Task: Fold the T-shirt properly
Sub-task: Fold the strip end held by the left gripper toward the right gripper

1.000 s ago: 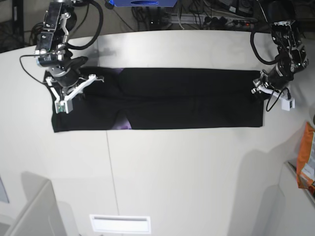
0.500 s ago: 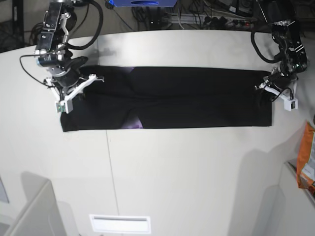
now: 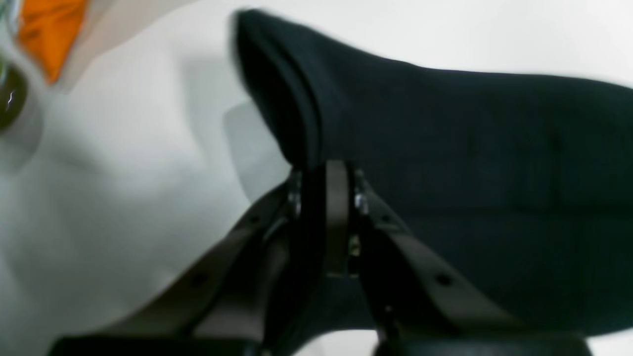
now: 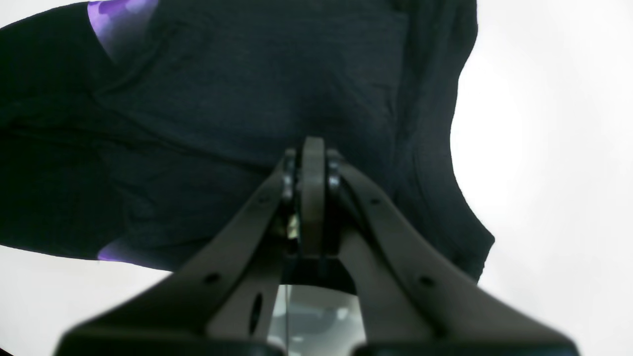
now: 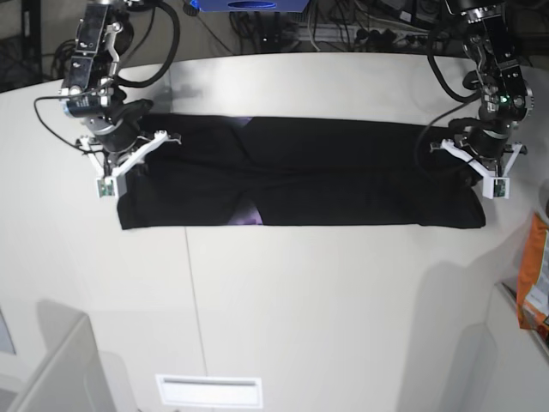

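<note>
I have the T-shirt point(image 5: 300, 172) pinched at both ends, left gripper point(image 5: 477, 168) and right gripper point(image 5: 121, 159) clamped; next, fold end-to-end.

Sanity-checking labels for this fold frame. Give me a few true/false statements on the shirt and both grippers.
1. The T-shirt lies as a long black strip across the table. True.
2. The left gripper is open wide above the cloth. False: it is shut on the shirt's end.
3. The right gripper is shut on the shirt. True.
4. A purple bit of print shows along the shirt's near edge. True.
5. The shirt is bunched in a ball at the table's middle. False: it is stretched flat between the two grippers.
</note>
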